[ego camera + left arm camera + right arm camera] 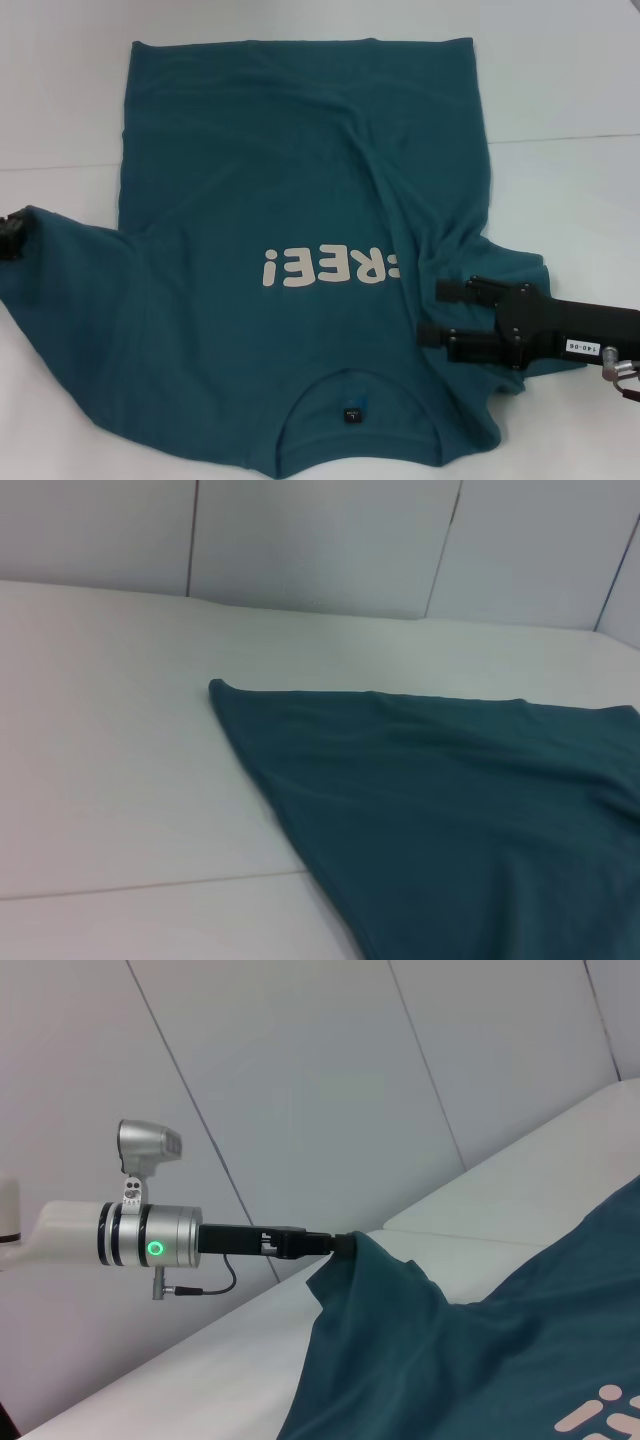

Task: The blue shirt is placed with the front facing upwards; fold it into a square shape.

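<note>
The blue shirt [300, 200], soft creased cotton with cream lettering, lies spread on the white surface [570, 90]. The left claw [340, 1245] pinches its sleeve tip, lifting it in a peak. The right claw [440, 312] hovers wide open above the opposite sleeve, lettering just beside it.

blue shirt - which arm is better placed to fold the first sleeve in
Left. The left gripper already pinches the blue shirt at its left sleeve tip, lifted off the table. The right gripper only hovers open above the right sleeve.
</note>
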### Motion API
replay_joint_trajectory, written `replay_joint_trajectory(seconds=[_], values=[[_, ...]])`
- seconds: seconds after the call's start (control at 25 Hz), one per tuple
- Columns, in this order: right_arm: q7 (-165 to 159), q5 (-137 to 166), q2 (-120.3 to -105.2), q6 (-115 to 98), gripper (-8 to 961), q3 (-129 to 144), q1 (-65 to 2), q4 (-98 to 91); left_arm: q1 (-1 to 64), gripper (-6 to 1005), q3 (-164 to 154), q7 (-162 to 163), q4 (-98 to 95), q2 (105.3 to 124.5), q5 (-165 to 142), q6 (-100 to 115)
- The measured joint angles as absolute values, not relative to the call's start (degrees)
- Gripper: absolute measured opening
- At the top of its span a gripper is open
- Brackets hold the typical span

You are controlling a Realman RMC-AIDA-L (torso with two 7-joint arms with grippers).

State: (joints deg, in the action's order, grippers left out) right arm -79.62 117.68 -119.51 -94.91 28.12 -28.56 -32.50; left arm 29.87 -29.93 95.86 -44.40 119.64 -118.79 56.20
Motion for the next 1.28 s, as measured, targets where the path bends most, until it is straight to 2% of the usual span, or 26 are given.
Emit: replay_joint_trajectory(seconds=[0.48,1.04,1.28], values=[[-79.6,117.7,-119.51,-94.9,854,28.3,-28.5,-31.9,28.7,11,-29.9,102.5,-48.4,120.4,-118.3,66.5],[-79.2,117.7,-119.51,-94.9,849,28.6,-28.6,-31.9,30.2,14,-30.1,104.5,-47.8,123.51,-115.0,71.9],[-78.8,117.7,-119.51,-94.9,847,28.6,-28.3,-31.9,31.8,15,-30.2,104.4,-43.0,123.86,-113.2,72.1]])
